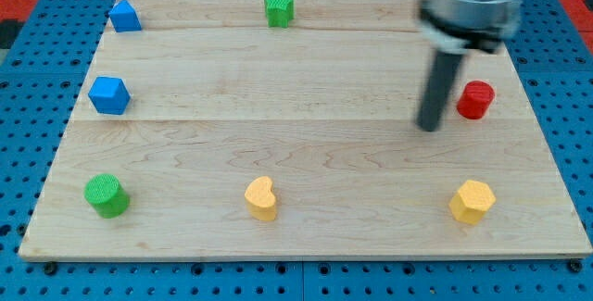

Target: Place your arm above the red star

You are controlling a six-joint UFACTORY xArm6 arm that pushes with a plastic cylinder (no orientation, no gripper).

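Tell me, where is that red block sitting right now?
The red block sits near the board's right edge in the camera view, about mid-height, above the yellow hexagon. My tip is just to its left, close beside it.

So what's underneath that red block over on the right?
Only the wooden board shows under the red block; its underside is hidden. My tip sits just to its left in the view, apart from it.
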